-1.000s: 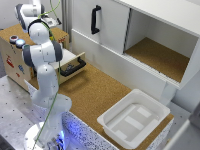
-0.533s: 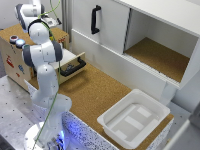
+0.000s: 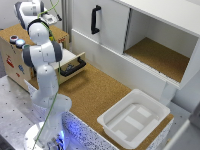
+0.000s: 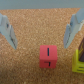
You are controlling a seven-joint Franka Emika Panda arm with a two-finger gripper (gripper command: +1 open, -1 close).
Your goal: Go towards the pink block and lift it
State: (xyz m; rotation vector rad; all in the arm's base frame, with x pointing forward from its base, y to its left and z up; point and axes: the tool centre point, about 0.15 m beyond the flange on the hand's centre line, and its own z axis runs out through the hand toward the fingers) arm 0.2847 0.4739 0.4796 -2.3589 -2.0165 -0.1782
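gripper (image 4: pixel 42 30) spread wide above pink block (image 4: pixel 48 56); risk: yellow piece (image 4: pixel 78 60) at block's 3 o'clock could catch a finger (image 4: pixel 75 27) on descent.

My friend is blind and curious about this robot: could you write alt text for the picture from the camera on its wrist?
A small pink block sits on a brown cork surface, seen from above between the two pale fingers of the robot's open gripper, which are spread apart and not touching it. Close beside the block, at the picture's edge, is part of a yellow object, too cropped to identify.
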